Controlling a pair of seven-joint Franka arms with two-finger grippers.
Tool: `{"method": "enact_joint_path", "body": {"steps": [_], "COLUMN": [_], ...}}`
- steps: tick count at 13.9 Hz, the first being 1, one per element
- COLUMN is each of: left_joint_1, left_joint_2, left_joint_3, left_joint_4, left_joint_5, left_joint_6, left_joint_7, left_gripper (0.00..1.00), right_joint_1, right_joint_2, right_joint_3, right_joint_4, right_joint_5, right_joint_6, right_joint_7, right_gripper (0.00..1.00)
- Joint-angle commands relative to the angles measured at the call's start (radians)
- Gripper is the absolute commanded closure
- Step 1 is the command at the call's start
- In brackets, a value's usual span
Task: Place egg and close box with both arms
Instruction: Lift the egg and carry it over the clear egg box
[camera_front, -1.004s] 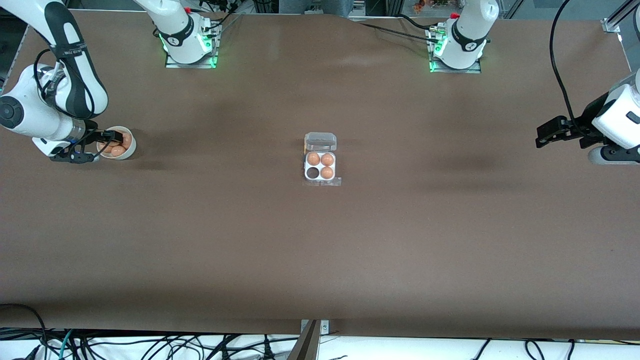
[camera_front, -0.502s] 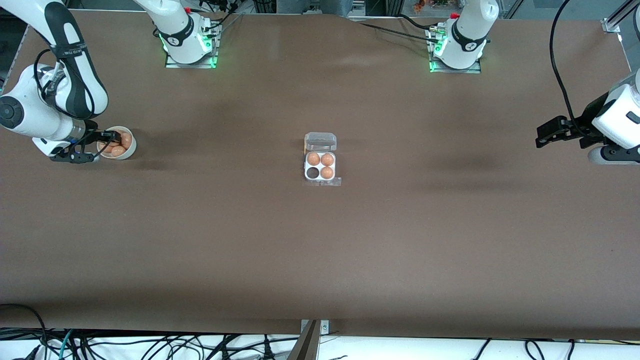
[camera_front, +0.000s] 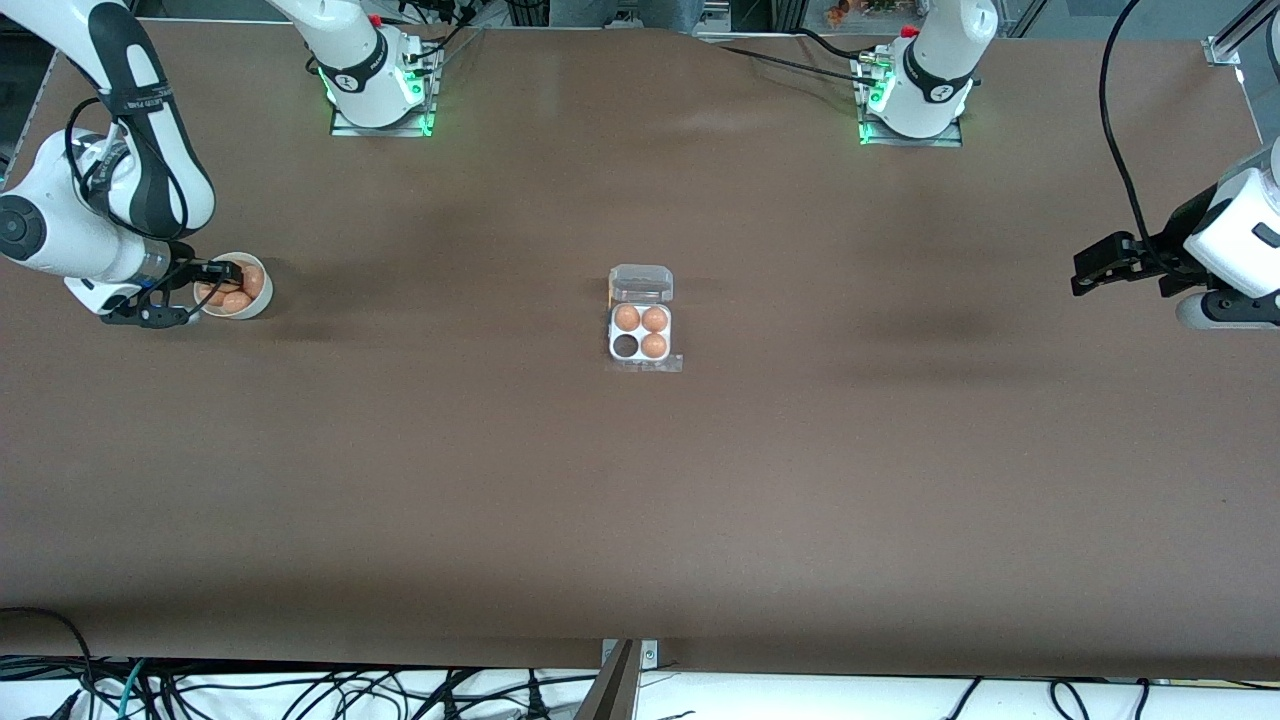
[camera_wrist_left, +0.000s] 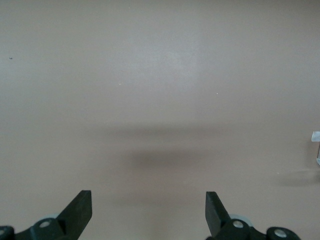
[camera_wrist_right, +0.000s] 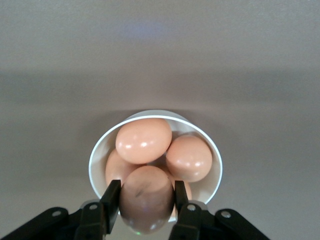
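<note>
Nearest my front camera I see only bare brown table (camera_front: 640, 520). Farther up, at mid-table, sits the box (camera_front: 641, 340), its clear lid (camera_front: 641, 283) thrown back on the edge toward the arm bases. Three of its four cells hold eggs; the one empty cell (camera_front: 626, 346) is on the camera-side row, toward the right arm's end of the table.

Roughly level with the box lid, well away at the right arm's end, stands a white bowl (camera_front: 256, 300) of eggs. My right end effector (camera_front: 228, 283) is down in it, and the right wrist view shows both black fingers (camera_wrist_right: 111, 199) pressed against the sides of one egg (camera_wrist_right: 146, 197), clamped tight on it. That egg sits at the bowl's (camera_wrist_right: 102, 150) rim closest to the wrist camera, with four other eggs lying around and under it in the bowl. I cannot tell whether the gripped egg is clear of the others or touching them.

At the other end of the table, the left end effector (camera_front: 1082, 273) hangs above bare table, well apart from the box, and that arm is waiting. In the left wrist view its fingers (camera_wrist_left: 80, 205) stand wide apart with nothing between them, and a sliver of the box (camera_wrist_left: 316, 145) shows at the picture's edge.

Farthest up, the two green-lit bases (camera_front: 380, 95) stand along the table's edge.
</note>
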Motion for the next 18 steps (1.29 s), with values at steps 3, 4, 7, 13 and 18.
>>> {"method": "enact_joint_path", "body": {"steps": [3,4,7,13,18], "left_joint_1": [0.0,-0.001,-0.001,-0.001,0.0], "left_joint_2": [0.005,0.005,0.005,0.012,0.012], "left_joint_3": [-0.002,-0.002,-0.002,-0.002,-0.002], "left_joint_4": [0.02,0.019,0.014,0.019,0.02], "left_joint_5": [0.014,0.014,0.014,0.014,0.014], "left_joint_6": [-0.017,-0.017,-0.017,-0.017,-0.017], "left_joint_7": [0.003,0.001,0.001,0.001,0.001], "left_gripper": [0.0,0.0,0.0,0.0,0.0], "right_joint_1": [0.077,0.123,0.269,0.563,0.724], "right_joint_2": [-0.023,-0.022,-0.009,0.084,0.262], "right_joint_3": [0.003,0.003,0.003,0.003,0.003], "right_joint_4": [0.188,0.242,0.35,0.515,0.719], "right_joint_5": [-0.008,-0.008,0.008,0.139,0.295], "right_joint_6": [-0.284,-0.344,-0.454,-0.475,-0.473], "right_joint_7": [0.079,0.13,0.274,0.581,0.819], "right_gripper": [0.62,0.62,0.62,0.62,0.62]}}
